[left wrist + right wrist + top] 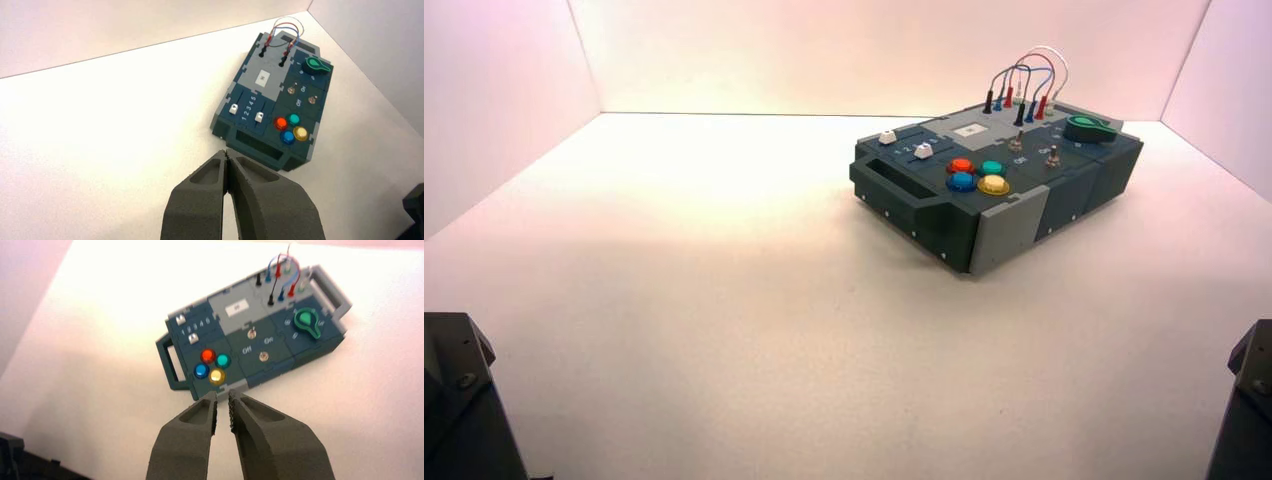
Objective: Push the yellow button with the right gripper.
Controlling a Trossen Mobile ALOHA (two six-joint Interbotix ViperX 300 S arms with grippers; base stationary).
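The box (999, 185) stands turned on the white table (724, 300), right of centre and toward the far wall. Four round buttons cluster on its near top face: the yellow button (993, 184) at the near right of the cluster, the blue button (961, 181) just beside it to the left, the red button (961, 165) and the teal button (992, 167) behind them. Beyond lie two white sliders (905, 144), two toggle switches (1036, 150), a green knob (1091, 128) and looping wires (1024, 80) at the far end. The right pincer (223, 400) hangs above the table short of the box, well apart from the yellow button (217, 376), its fingers (248, 412) narrowed to a thin gap. The left pincer (227, 154) is moving high above the table, short of the box, fingertips pressed together.
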